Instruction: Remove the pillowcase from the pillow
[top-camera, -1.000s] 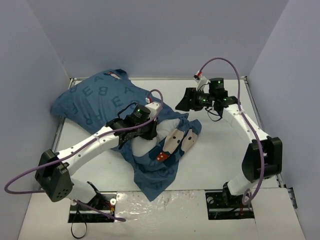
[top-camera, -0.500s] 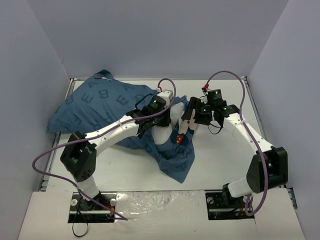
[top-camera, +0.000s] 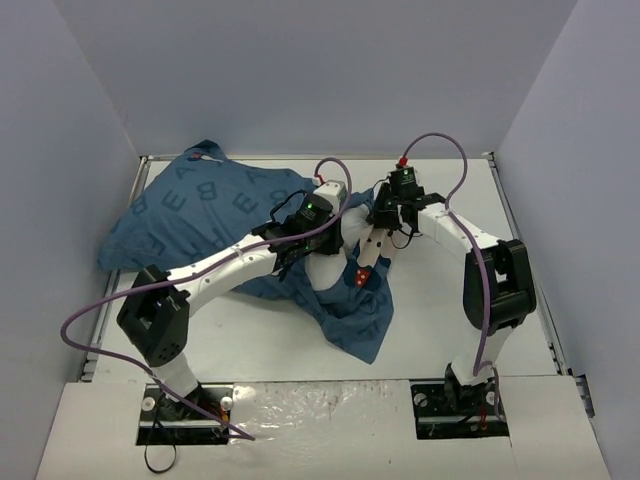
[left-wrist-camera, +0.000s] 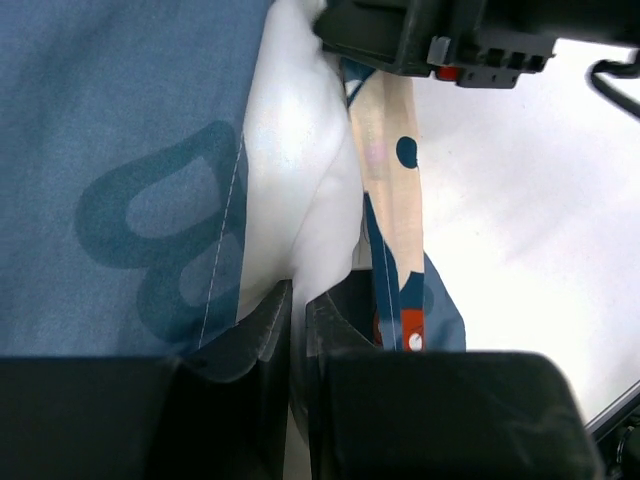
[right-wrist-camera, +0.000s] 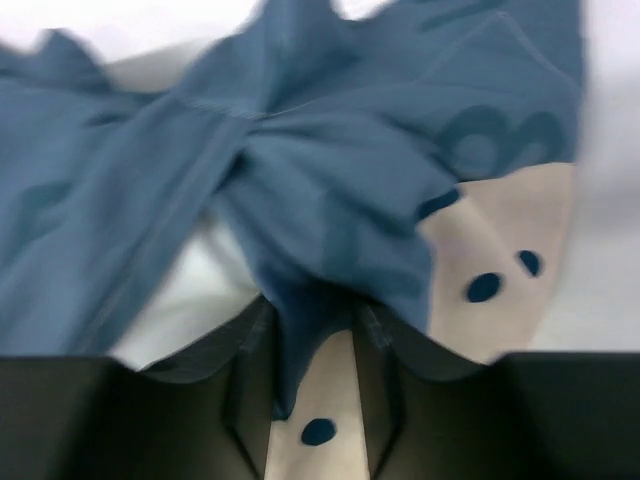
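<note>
**Pillowcase** (top-camera: 200, 215): dark blue printed cover. Its main body lies at the upper left of the overhead view. Its open end is bunched at centre, with a loose flap trailing toward lower centre.

**Pillow** (top-camera: 322, 268): white, with only a small bulge showing at centre frame where the cover's mouth is rucked back. The rest appears to be inside the cover.

**Left gripper** (top-camera: 322, 232): at centre frame, jaws almost together and pinching a fold of the pillow's white fabric, as the left wrist view shows (left-wrist-camera: 298, 320).

**Right gripper** (top-camera: 383, 228): just right of centre. The right wrist view (right-wrist-camera: 310, 370) shows jaws fairly narrow with pillowcase fabric bunched between them. The view is too blurred to tell whether they grip it firmly.

**Progress:** early. The opening is exposed and both parts are engaged, but nearly all of the stripping is left.
</note>
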